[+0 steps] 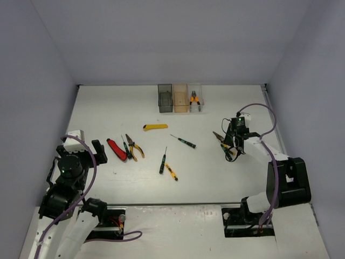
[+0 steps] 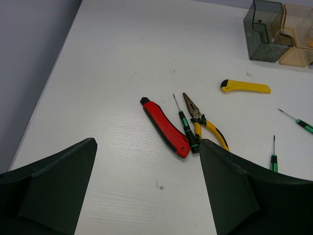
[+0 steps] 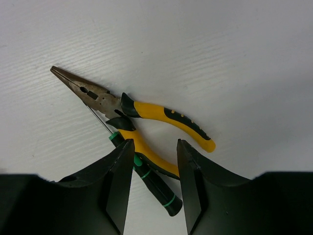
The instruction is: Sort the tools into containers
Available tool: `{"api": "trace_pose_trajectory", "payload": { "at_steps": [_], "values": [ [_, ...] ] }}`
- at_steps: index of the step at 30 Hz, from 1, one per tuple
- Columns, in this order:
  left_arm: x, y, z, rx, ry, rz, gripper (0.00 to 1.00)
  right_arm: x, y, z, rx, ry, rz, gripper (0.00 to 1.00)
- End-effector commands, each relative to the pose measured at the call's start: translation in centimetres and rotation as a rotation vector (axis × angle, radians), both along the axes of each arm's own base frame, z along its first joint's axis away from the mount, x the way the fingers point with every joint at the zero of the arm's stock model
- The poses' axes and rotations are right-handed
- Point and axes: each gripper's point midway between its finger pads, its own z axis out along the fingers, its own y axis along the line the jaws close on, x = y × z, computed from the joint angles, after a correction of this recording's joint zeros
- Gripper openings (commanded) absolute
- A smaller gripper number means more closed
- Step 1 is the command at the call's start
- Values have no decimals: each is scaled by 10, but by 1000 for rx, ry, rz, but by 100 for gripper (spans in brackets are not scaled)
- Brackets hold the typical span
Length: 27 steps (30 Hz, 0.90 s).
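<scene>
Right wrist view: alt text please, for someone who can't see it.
The right gripper straddles the lower handle of yellow-handled needle-nose pliers and a black-green screwdriver lying partly under them on the white table. Whether it touches them is unclear.

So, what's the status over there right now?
Left gripper wide open, holding nothing. Right gripper straddling one handle of the pliers on the table, grip unclear. Green-black screwdriver lies between the jaws too, in the way.

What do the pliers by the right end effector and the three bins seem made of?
Pliers: dull grey metal nose, brownish at the tip; yellow-black handle sleeves, probably rubbery plastic. Bins: see-through walls in smoky, orange and clear tints, so probably hard plastic.
</scene>
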Motion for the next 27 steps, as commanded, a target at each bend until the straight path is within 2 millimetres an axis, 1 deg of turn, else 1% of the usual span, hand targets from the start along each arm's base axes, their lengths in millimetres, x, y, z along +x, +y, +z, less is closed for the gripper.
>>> {"api": "trace_pose_trajectory", "payload": {
  "at_steps": [1, 7, 16, 19, 23, 25, 27],
  "values": [
    [8, -5, 15, -9, -49, -19, 82, -1, 5, -8, 39, 20, -6, 38],
    [8, -5, 14, -8, -46, -21, 82, -5, 11, -18, 75, 54, -3, 37],
    [9, -6, 14, -9, -45, -23, 82, -11, 16, -37, 97, 116, -1, 36],
    [9, -6, 14, -7, -43, -23, 82, -8, 16, -39, 92, 122, -6, 31],
    [9, -6, 13, -8, -42, -23, 82, 2, 13, -37, 74, 114, -19, 24],
    [9, -6, 13, -6, -41, -22, 82, 6, 14, -37, 74, 114, -22, 18],
    [9, -6, 13, -5, -39, -21, 82, 13, 15, -37, 76, 109, -28, 10]
  ]
}}
